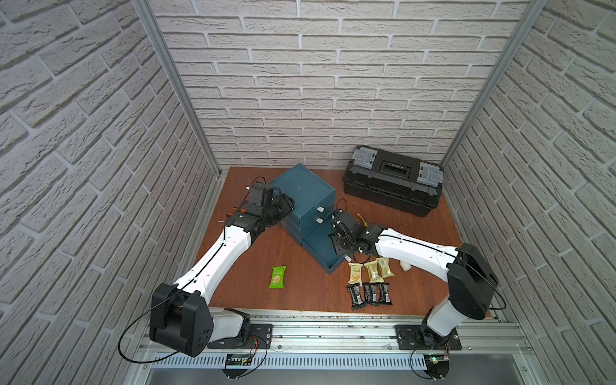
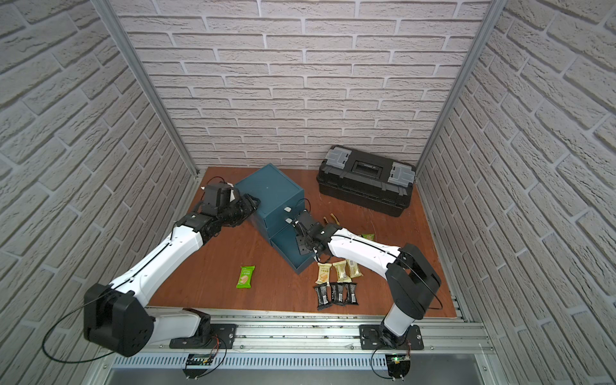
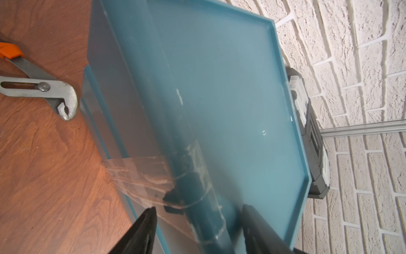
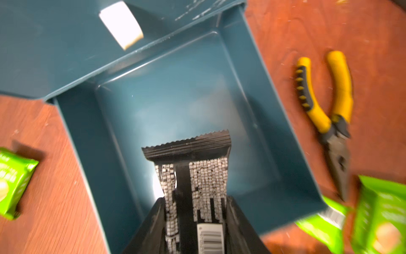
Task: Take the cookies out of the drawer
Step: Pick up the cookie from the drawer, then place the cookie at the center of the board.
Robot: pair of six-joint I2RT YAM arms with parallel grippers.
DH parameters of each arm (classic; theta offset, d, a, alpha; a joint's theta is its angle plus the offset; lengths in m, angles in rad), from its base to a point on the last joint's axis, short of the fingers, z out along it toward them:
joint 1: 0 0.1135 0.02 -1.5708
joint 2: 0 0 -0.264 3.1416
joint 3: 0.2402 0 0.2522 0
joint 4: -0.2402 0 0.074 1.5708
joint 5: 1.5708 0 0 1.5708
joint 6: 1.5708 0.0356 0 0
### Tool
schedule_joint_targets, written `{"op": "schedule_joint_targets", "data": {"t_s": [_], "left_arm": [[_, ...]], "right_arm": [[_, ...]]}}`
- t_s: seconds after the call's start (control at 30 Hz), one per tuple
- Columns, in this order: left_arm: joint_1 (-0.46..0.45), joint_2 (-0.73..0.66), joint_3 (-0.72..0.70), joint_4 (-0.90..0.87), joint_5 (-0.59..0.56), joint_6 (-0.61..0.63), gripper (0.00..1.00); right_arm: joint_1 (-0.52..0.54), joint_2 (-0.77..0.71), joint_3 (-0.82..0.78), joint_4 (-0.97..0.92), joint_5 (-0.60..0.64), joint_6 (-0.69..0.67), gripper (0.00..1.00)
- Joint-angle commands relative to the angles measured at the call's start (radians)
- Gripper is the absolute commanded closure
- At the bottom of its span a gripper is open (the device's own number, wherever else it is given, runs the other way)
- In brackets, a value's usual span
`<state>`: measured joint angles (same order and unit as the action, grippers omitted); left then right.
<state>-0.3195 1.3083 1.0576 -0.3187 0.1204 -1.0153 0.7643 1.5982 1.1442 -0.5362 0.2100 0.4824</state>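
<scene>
Your right gripper (image 4: 195,199) is clenched on a black cookie packet (image 4: 197,167), hanging over the open drawer (image 4: 274,132); its walls stand close on both sides. Beyond them, green packets (image 4: 377,220) lie on the desk (image 4: 55,209). Your left gripper (image 3: 198,211) stands released, straddling the cabinet's (image 3: 219,88) top edge.

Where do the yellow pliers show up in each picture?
Both top views: the yellow pliers peek out behind the right arm, beside the blue drawer cabinet.
Left wrist: not there; only orange-handled pliers.
Right wrist: the yellow pliers lie on the wood beside the open drawer.
Shared landmark: the blue drawer cabinet, seen in all four.
</scene>
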Motion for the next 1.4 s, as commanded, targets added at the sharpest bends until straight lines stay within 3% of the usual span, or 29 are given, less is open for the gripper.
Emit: {"op": "schedule_joint_targets", "data": {"t_s": [0.0, 0.2, 0.47, 0.67, 0.97, 1.37], "left_arm": [[0.016, 0.029, -0.053, -0.137, -0.036, 0.011, 0.34], [0.016, 0.029, -0.062, -0.127, -0.032, 0.003, 0.35], [0.016, 0.031, -0.055, -0.132, -0.030, 0.006, 0.35], [0.017, 0.034, -0.050, -0.135, -0.032, 0.007, 0.35], [0.016, 0.030, -0.044, -0.145, -0.033, 0.006, 0.35], [0.016, 0.038, -0.047, -0.140, -0.027, 0.005, 0.35]], "right_arm": [[0.006, -0.102, -0.051, -0.088, 0.043, 0.015, 0.64], [0.005, -0.297, -0.204, -0.211, 0.073, 0.069, 0.65], [0.004, -0.569, -0.414, -0.349, 0.080, 0.244, 0.64], [0.004, -0.688, -0.515, -0.371, 0.133, 0.350, 0.64], [-0.010, -0.670, -0.600, -0.358, 0.135, 0.415, 0.64], [-0.070, -0.566, -0.619, -0.280, 0.130, 0.355, 0.60]]}}
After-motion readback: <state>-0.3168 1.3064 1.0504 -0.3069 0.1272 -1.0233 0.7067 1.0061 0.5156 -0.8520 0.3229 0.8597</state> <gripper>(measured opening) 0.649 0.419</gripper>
